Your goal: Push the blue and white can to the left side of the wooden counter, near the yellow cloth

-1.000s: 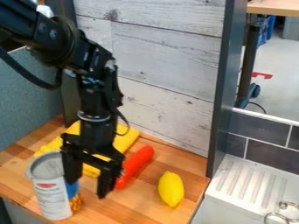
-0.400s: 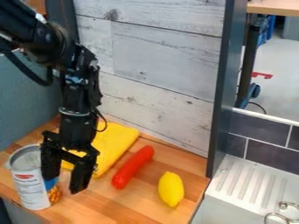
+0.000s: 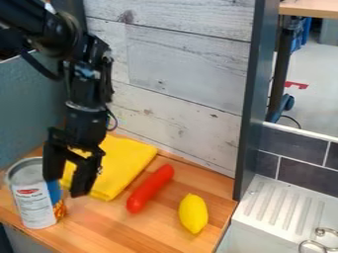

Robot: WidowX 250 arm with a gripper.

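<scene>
Tin can (image 3: pixel 34 202) with a white, red and blue label stands upright near the front left edge of a wooden tabletop (image 3: pixel 148 230), its grey, rimmed top facing up beside the black claw (image 3: pixel 65 187) of a robot arm. The claw hangs pointing down with its two fingers spread apart, released and gripping nothing; one finger overlaps the right side of the can in the view, though whether the two actually touch cannot be told. The other finger hangs in front of a folded yellow cloth (image 3: pixel 125 165), which lies flat behind and to the right of the can. To the right of the cloth, a smooth, red, elongated object (image 3: pixel 150 189) with rounded ends lies at a slant, and farther right a yellow lemon (image 3: pixel 193 213) rests near the right side of the surface. Pale, weathered wood-look planks (image 3: pixel 185 64) rise behind the scene, bordered at right by a dark upright panel (image 3: pixel 256 99), with a blue-grey partition (image 3: pixel 26 108) at far left. Beyond the panel, dark tiles (image 3: pixel 300 175) with light joints stand above a white ribbed drainboard (image 3: pixel 277 205), and curved metal fittings (image 3: pixel 322 232) sit at the lower right
</scene>
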